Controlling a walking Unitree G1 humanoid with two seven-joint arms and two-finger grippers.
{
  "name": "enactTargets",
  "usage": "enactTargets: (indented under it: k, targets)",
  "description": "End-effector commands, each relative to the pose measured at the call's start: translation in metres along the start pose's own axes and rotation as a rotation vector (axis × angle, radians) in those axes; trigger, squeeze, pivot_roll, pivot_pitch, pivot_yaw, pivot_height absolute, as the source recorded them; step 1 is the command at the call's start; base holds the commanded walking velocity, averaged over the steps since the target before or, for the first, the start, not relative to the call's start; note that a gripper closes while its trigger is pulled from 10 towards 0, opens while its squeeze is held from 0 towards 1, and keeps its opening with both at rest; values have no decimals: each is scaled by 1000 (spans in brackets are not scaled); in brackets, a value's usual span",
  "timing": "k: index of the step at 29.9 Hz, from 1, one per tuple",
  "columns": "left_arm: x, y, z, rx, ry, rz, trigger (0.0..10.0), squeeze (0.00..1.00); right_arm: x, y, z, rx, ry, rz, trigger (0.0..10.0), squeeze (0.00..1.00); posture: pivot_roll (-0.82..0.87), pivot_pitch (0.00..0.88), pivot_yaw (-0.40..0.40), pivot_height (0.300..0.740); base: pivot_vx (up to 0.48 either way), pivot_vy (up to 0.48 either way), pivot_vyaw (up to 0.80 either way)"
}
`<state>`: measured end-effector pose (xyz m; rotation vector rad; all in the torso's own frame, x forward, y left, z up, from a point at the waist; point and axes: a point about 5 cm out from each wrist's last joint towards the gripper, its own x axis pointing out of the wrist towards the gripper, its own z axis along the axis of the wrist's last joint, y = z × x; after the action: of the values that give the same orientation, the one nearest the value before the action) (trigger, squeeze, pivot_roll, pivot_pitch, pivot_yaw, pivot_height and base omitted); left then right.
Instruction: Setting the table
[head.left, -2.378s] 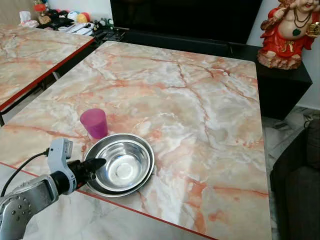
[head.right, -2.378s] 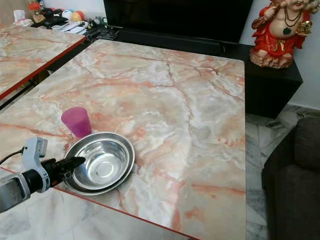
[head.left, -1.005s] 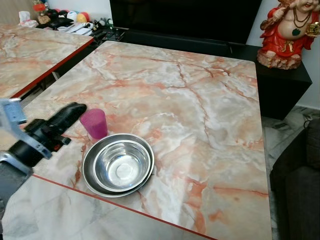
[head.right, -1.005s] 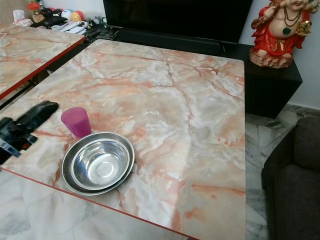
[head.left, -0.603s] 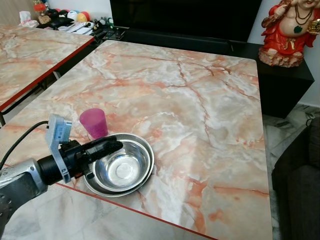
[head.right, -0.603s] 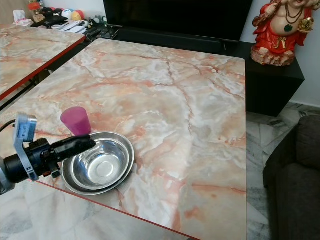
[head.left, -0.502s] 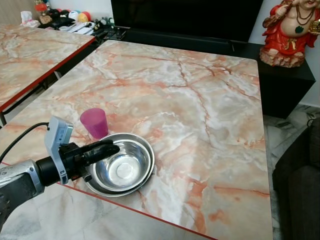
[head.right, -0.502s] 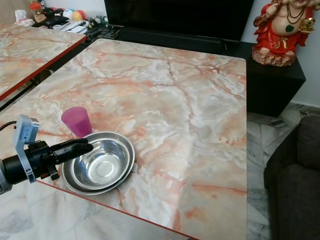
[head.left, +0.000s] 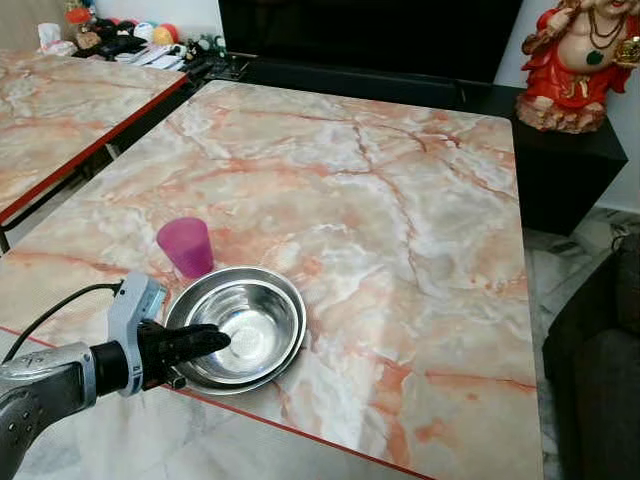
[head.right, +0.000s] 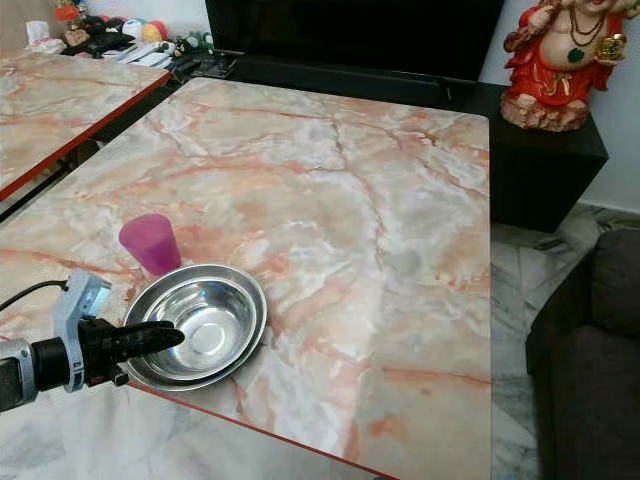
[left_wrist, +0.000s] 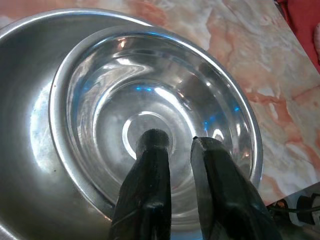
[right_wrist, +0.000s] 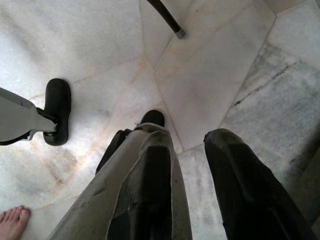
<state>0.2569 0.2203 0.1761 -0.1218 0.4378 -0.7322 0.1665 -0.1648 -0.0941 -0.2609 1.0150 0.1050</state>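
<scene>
The left gripper (head.left: 222, 339) is held over the near rim of the round steel bowl (head.left: 243, 320) nested in a wider steel dish (left_wrist: 25, 165), its jaws slightly apart and empty. A pink plastic cup (head.left: 186, 246) stands just beside them on the marble-patterned counter (head.left: 400, 230). The right gripper (right_wrist: 187, 150) is hung over the pale stone floor (right_wrist: 225, 65), jaws apart.

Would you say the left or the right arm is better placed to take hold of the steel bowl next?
Left. The left gripper is already over the near rim of the steel bowl, fingers slightly apart and pointing into it. The right gripper hangs down toward the floor, away from the table.
</scene>
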Motion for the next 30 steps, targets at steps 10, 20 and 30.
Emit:
enactTargets:
  k: [10,20,30]
  targets:
    - [14,11,12,68,-6,76,10000,0,-1,3,-6,16,21,6,10000,0,68,156,53,740,0,0,0]
    - [19,17,12,70,21,112,10000,0,-1,3,-6,21,22,4,10000,0,64,165,54,740,0,0,0]
    - [18,25,14,72,19,172,10000,0,-1,3,-6,22,21,4,10000,0,66,170,52,740,0,0,0]
